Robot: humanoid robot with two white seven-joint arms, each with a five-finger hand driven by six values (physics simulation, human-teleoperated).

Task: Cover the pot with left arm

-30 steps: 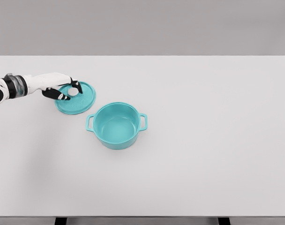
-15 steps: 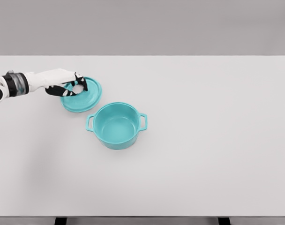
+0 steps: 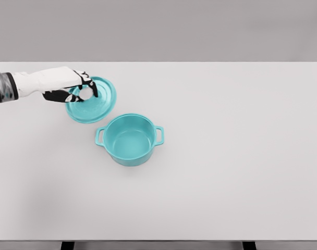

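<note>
A teal pot with two side handles stands open on the white table, left of centre. Its round teal lid hangs in the air up and to the left of the pot, tilted toward me. My left hand reaches in from the left edge, with its fingers curled around the lid's white knob. The lid's lower rim is just beyond the pot's far left edge. The right arm does not show.
The white table spreads wide to the right of and in front of the pot. A grey wall runs behind its far edge.
My left hand has lifted the lid off the table and carried it up and to the right, closer to the pot. The pot has stayed put.
</note>
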